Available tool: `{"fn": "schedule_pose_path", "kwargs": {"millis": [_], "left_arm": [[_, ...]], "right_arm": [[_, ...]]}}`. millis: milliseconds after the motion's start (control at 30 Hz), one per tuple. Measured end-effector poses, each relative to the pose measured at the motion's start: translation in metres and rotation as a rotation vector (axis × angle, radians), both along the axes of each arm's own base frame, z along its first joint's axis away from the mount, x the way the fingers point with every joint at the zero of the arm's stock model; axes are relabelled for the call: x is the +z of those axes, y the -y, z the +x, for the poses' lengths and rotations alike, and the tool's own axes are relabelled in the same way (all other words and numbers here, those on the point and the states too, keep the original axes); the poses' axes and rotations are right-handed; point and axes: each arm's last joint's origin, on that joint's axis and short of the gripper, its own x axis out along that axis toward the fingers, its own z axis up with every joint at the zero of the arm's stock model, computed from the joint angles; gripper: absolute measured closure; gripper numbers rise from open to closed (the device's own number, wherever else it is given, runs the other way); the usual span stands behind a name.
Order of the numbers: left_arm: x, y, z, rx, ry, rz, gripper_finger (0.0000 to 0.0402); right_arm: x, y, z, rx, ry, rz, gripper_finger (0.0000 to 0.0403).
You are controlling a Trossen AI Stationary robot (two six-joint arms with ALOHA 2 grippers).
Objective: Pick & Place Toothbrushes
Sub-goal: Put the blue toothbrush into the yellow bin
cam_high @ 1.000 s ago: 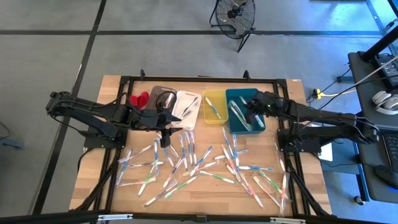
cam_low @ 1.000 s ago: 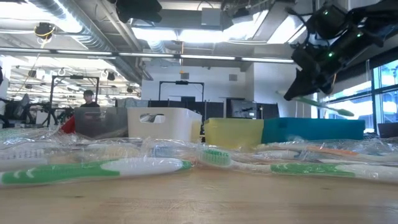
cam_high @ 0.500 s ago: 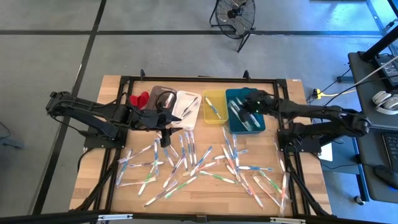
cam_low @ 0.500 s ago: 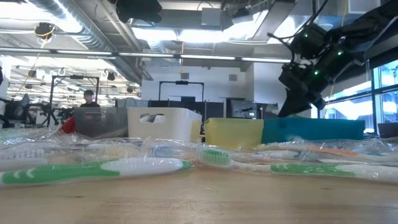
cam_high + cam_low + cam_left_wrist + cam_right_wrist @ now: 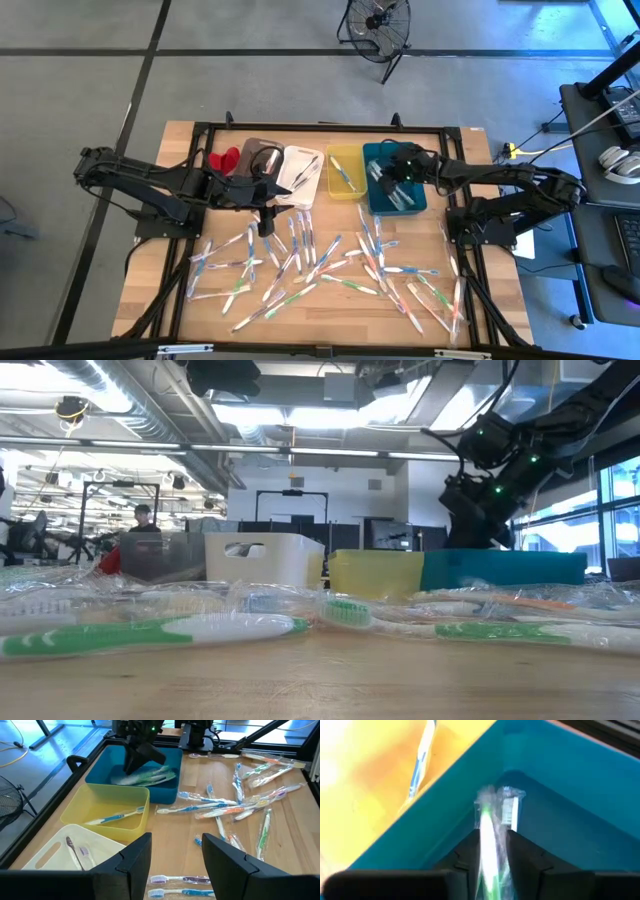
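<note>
Many wrapped toothbrushes [image 5: 330, 265] lie scattered on the wooden table. My right gripper [image 5: 392, 185] reaches down into the teal bin [image 5: 420, 200], opening around a green toothbrush in a clear wrapper [image 5: 490, 835]. More green toothbrushes [image 5: 152, 776] lie on that bin's floor. My left gripper [image 5: 175, 865] hovers open and holds nothing, just in front of the white bin [image 5: 300, 178]. My right gripper is letting go of the wrapped green toothbrush between its two fingers [image 5: 467, 855], on the handle [image 5: 489, 865]. The fingers slant down from the table's right, and the brush runs along them. Its bristle end [image 5: 509, 810] sticks out past the fingertips toward a corner of the teal bin.
A yellow bin [image 5: 345, 190] with a blue toothbrush [image 5: 117, 815] stands left of the teal one. Further left come the white bin, a grey bin [image 5: 255, 150] and a small red object [image 5: 225, 160]. A black frame [image 5: 330, 127] borders the table.
My right gripper has come down from above the teal bin into it, shifting a little toward the table's left. It carried the green toothbrush down with it, below the bin's rim.
</note>
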Motion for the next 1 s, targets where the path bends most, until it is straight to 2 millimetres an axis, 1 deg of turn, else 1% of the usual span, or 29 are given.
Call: {"fn": "schedule_pose_path", "kwargs": {"millis": [167, 267, 367, 467, 533, 633, 700, 767, 900, 933, 1000], "left_arm": [[0.0, 0.0, 0.0, 0.0, 0.0, 0.0, 0.0233], [0.0, 0.0, 0.0, 0.0, 0.0, 0.0, 0.0233], [0.0, 0.0, 0.0, 0.0, 0.0, -0.001, 0.0233], [0.0, 0.0, 0.0, 0.001, 0.0, -0.001, 0.0233], [0.0, 0.0, 0.0, 0.001, 0.0, -0.001, 0.0233], [0.0, 0.0, 0.0, 0.0, 0.0, -0.001, 0.0233], [0.0, 0.0, 0.0, 0.002, 0.001, -0.006, 0.0233], [0.0, 0.0, 0.0, 0.003, 0.001, -0.006, 0.0233], [0.0, 0.0, 0.0, 0.003, 0.0, -0.008, 0.0233], [0.0, 0.0, 0.0, 0.003, 0.0, -0.008, 0.0233], [0.0, 0.0, 0.0, 0.003, 0.0, -0.008, 0.0233]], "right_arm": [[0.002, 0.001, 0.001, 0.001, 0.019, -0.014, 0.0249], [0.004, 0.001, 0.003, 0.046, 0.024, -0.054, 0.0218], [0.013, 0.002, 0.007, 0.113, 0.054, -0.07, 0.0193], [0.028, 0.001, 0.013, 0.216, 0.128, -0.042, 0.0177], [0.039, -0.001, 0.017, 0.332, 0.186, 0.0, 0.017], [0.054, -0.008, 0.021, 0.591, 0.287, 0.088, 0.0164], [0.06, -0.014, 0.021, 0.767, 0.367, 0.19, 0.0162], [0.065, -0.024, 0.022, 0.943, 0.45, 0.309, 0.0163], [0.072, -0.044, 0.022, 1.232, 0.567, 0.564, 0.0172], [0.074, -0.049, 0.022, 1.284, 0.58, 0.609, 0.0175], [0.078, -0.06, 0.022, 1.356, 0.589, 0.644, 0.0182]]}}
